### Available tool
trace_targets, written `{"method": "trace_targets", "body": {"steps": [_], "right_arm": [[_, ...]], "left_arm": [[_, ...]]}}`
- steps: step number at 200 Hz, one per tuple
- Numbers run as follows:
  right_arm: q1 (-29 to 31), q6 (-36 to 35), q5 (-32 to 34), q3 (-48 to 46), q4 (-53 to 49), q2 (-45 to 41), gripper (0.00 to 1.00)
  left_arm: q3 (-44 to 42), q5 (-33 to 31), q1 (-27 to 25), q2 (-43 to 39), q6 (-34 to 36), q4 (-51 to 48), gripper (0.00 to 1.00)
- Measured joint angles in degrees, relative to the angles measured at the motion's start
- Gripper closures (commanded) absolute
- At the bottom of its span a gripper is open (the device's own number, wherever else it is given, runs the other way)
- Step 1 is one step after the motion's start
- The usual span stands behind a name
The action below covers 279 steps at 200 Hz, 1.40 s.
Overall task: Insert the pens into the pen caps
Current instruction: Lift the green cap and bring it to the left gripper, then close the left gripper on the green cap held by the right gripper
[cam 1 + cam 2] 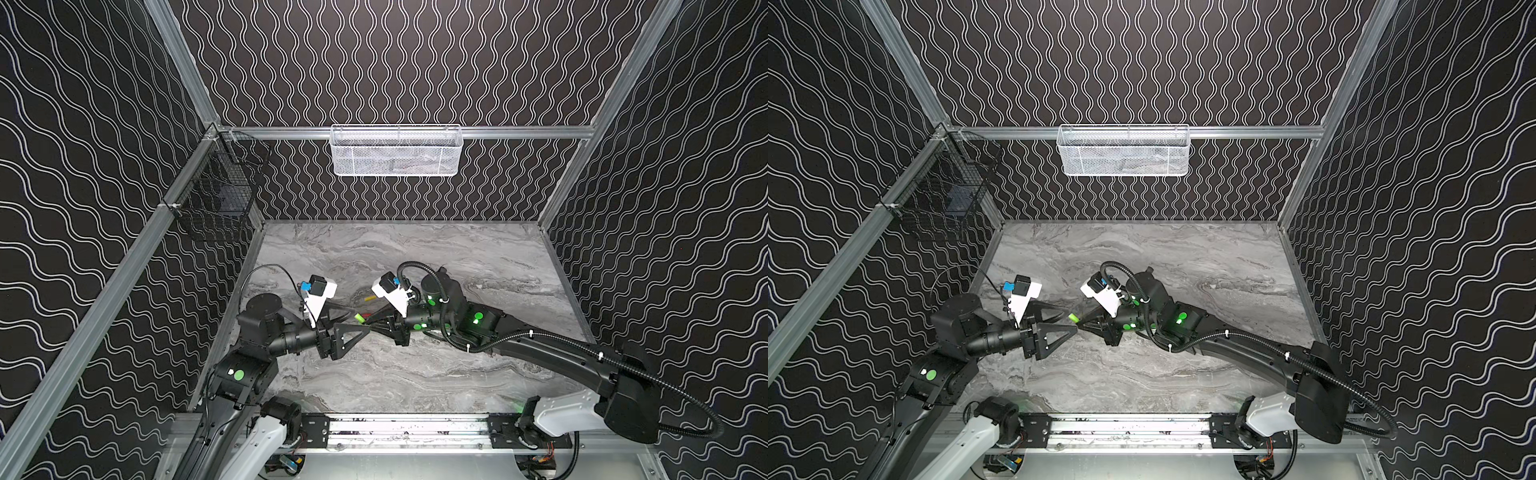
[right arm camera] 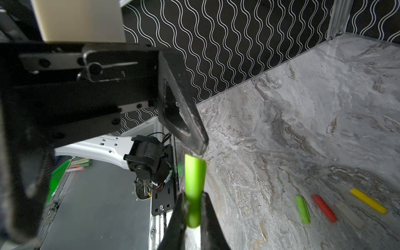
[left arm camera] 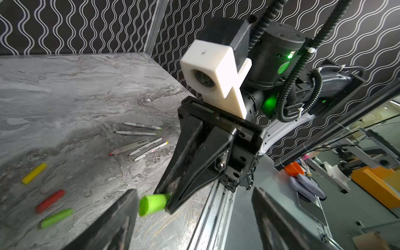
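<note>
- The right hand (image 2: 192,204) is clamped on a bright green cap (image 2: 194,184) by its closed end and holds it in the air above the tabletop (image 3: 65,86). The cap's open mouth sticks out past the fingertips.
- The left hand (image 1: 1070,320) faces it with its fingers well apart and holds nothing. One finger's tip sits just beside the cap's mouth; I cannot tell whether they touch.
- The cap's long axis runs from the right hand towards the left, with the mouth turned to the left hand. A pen would have to enter along that line, or the left hand could first take the cap; the free left hand looks the likelier to act.
- The cap is a smooth, hollow, stubby plastic tube, slightly tapered, and likely to slip if pinched near the rim.
- Four loose caps lie flat in a rough row on the tabletop: a second green cap (image 3: 55,218), a red cap (image 3: 50,201), a pale cap (image 3: 52,183), blurred, and a yellow cap (image 3: 34,173).
- Beyond them, the five pens (image 3: 135,133) lie uncapped in a loose fan. They are slim white barrels with dark print, clear of both hands.
- The tabletop is hard, glossy grey marble-look.
</note>
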Motion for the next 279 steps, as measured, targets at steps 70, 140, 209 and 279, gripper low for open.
{"method": "trace_targets", "body": {"steps": [70,140,209,279], "right_arm": [[1.1,0.0,-2.7,-0.1,1.6,-0.2,0.98],[1.6,1.2,-1.8,-0.9,6.1,-2.4,0.98],[1.7,1.4,-2.6,-1.2,7.3,-3.0,0.98],[1.7,1.6,-2.7,-1.3,8.6,-2.6,0.98]], "left_arm": [[-0.4,4.0,0.1,1.4,-1.7,3.6,0.36],[-0.4,5.0,0.3,1.7,-1.7,3.9,0.62],[-0.5,6.9,1.7,0.6,-2.3,4.0,0.77],[-0.8,8.9,3.9,0.2,-2.9,4.8,0.92]]}}
